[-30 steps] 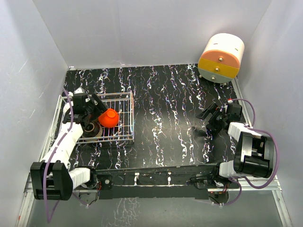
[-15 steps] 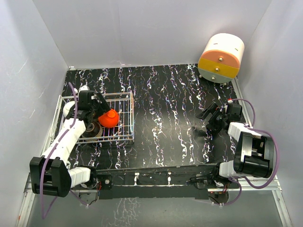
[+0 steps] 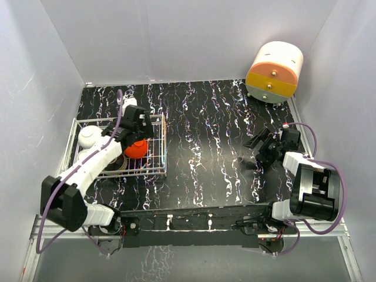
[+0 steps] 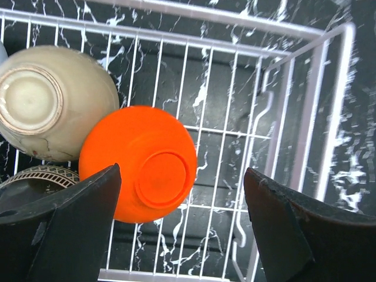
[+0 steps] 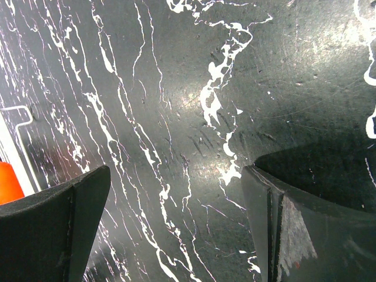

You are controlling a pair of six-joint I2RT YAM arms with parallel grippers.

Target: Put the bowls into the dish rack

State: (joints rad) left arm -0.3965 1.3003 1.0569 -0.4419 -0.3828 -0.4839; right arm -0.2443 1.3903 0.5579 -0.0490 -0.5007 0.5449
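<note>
Left gripper (image 4: 182, 171): fingers spread wide, holding nothing, hovering over dish rack (image 4: 305, 106).
Red-orange bowl (image 4: 141, 170): upside down in rack, right part, touching upturned beige bowl (image 4: 50, 103) on its left.
Right gripper (image 5: 176, 176): spread, holding nothing, over table (image 5: 147, 88) at right.
Risk: left fingers snag rack wire or nudge red-orange bowl, so rack drags or bowl slides.

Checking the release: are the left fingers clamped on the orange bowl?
No, the left fingers stand wide open above the overturned orange bowl.
</note>
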